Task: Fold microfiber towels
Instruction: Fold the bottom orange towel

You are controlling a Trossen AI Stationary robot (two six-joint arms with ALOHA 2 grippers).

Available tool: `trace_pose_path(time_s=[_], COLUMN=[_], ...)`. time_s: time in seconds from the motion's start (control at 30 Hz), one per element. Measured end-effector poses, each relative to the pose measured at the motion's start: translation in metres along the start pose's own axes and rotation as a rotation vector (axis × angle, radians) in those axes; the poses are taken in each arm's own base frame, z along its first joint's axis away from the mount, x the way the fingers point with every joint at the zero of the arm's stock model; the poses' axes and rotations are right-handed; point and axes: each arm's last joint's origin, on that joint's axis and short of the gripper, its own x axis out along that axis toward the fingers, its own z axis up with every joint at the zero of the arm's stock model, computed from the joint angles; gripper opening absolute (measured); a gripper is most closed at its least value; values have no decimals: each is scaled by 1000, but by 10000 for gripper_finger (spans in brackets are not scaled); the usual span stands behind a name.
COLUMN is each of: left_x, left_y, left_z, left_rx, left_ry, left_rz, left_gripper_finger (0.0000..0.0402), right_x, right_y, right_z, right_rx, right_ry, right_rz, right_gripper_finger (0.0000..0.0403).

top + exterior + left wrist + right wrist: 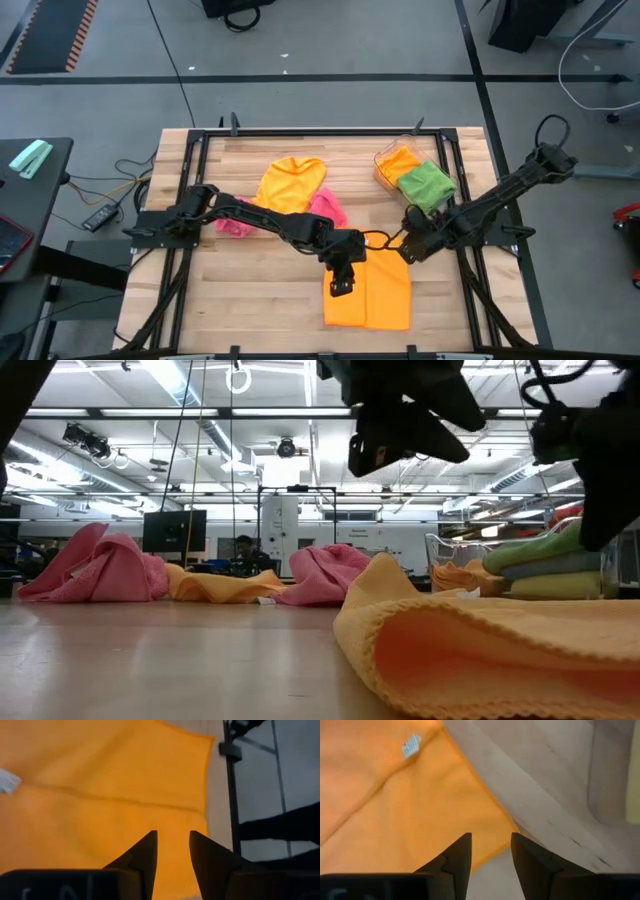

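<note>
Left gripper [342, 283] hangs over the left edge of the orange towel [378, 296], jaws narrowly parted, nothing between them. Right gripper [411, 249] sits at that towel's far right corner, jaws also narrowly apart, empty. The towel lies flat near the worktop's front edge, right of centre, with a crease line across it, so I judge one fold is in. Next I need both sets of jaws down on an edge for the second fold. Loose yellow towel [290, 183] and pink towels [327, 209] wait mid-worktop; folded ones are stacked in the clear tray [384, 170] at the far right corner.
</note>
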Motion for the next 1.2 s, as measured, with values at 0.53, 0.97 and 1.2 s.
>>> trace_pose_path(time_s=[0.53,0.97,1.2], left_x=[-15,-15,-14], left_y=[0,0,0], left_z=[4,3,3], left_rx=[-10,-53,-59], left_ry=[-14,-14,-12], left_rz=[27,27,27], left_gripper_finger=[110,106,105], right_x=[52,66,62], right_y=[-15,-53,-52], right_z=[-3,51,52], right_rx=[-312,-390,-278], right_ry=[-44,33,80], right_rz=[159,169,285], right_gripper_finger=[101,81,81])
